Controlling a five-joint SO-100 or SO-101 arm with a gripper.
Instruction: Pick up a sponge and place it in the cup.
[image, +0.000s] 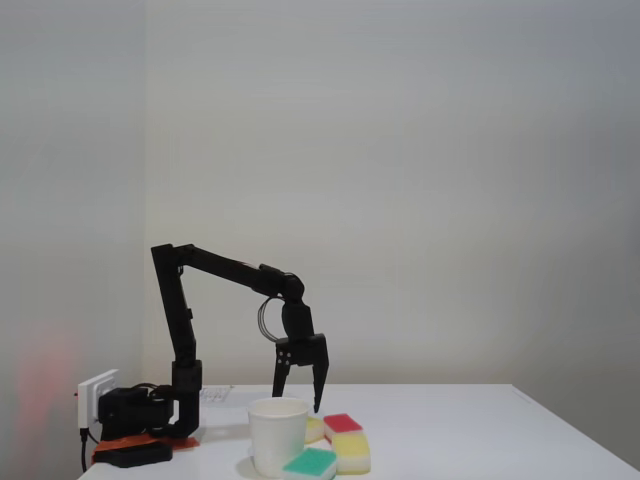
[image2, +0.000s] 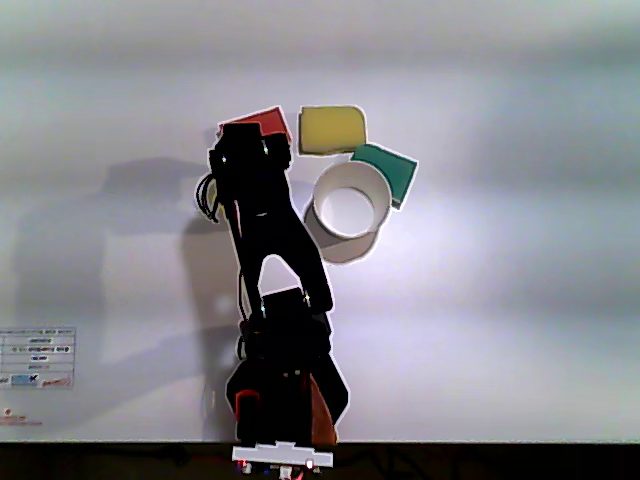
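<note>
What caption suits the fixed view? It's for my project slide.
SO-100 arm's open gripper hovers behind the white cup, sponges clustered beside it.

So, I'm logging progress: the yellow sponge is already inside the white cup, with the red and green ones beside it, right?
Not quite. In the other view the cup is empty; the yellow sponge lies on the table behind it, between the red sponge and green sponge.

Four sponges (image2: 332, 129), one cup (image2: 347, 209), one arm (image2: 270, 250)

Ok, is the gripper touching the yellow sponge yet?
Apart. The other view shows a strip of bare table between the gripper and the sponge.
</note>
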